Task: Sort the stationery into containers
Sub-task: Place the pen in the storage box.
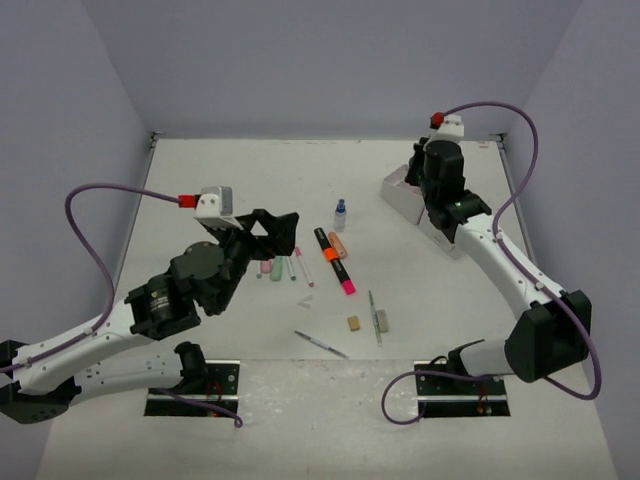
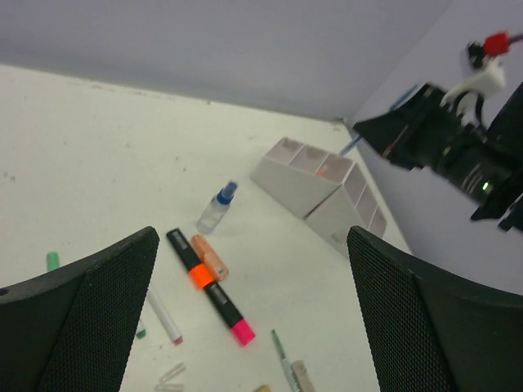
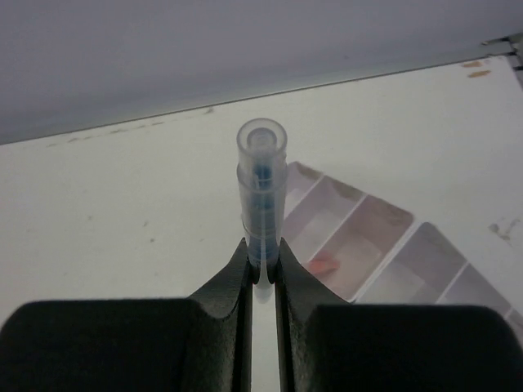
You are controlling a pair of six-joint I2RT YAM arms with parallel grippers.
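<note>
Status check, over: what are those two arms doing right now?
Left gripper open, empty, above loose stationery. Right gripper shut on blue pen, above organizer. No obstruction seen.

At the right wrist, the pen (image 3: 261, 180) vanishes low down between the fingers of the right tool (image 3: 261, 273); a pink scrap (image 3: 324, 263) in one compartment of the organizer (image 3: 384, 256), which the right edge cuts off, is too blurred to name. From above, the right arm (image 1: 470, 225) covers most of it. The fingers of the left tool (image 2: 252, 237) run off the lower edge
</note>
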